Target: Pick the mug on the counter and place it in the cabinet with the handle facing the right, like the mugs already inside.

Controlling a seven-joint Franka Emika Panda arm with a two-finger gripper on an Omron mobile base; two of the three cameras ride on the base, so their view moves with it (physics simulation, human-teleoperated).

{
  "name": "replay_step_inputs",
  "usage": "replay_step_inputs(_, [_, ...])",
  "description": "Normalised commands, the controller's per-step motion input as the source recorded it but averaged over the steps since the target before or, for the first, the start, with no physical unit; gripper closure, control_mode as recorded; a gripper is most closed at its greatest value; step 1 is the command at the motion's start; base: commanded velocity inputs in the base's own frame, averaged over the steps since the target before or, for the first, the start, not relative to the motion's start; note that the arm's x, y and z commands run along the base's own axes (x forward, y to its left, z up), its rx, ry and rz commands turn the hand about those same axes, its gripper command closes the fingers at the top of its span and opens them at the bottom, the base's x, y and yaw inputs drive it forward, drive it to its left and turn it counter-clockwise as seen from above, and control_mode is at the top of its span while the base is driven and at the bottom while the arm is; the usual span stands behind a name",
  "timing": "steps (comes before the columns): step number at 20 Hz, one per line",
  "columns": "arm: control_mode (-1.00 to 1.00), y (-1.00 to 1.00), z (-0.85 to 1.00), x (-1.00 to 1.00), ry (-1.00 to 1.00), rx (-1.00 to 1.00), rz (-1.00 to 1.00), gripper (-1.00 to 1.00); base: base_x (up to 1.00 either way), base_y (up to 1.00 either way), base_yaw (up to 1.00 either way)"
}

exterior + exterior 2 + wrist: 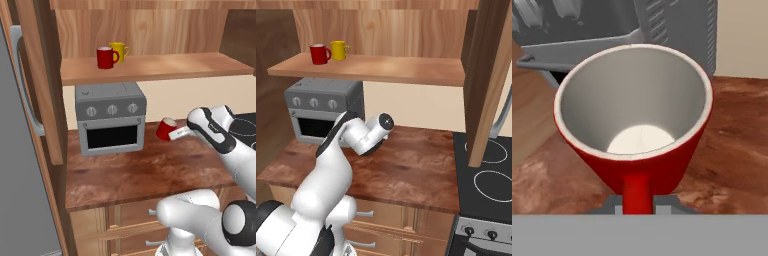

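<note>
On my left the cabinet (150,67) shelf holds a red and a yellow mug at eleven o'clock; ours isn't there yet. The mug (165,129) hangs tilted above the surface (145,175), right of the toaster oven (110,117). My tool (637,206) seems closed on the handle (636,192), so the pick looks done; placing remains.

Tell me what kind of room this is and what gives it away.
A kitchen, rendered rather than real. A toaster oven sits on a wooden counter, mugs stand on a cabinet shelf above, and a stovetop lies beside the counter.
</note>
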Motion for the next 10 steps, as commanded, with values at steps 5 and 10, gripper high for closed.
replay_step_inputs(5, [-1.00,0.00,0.39,-0.04,0.00,-0.05,0.13,1.00,0.00,0.00,0.00])
replay_step_inputs(10, [-1.00,0.00,0.43,-0.12,0.00,-0.03,0.09,1.00,0.00,0.00,0.00])
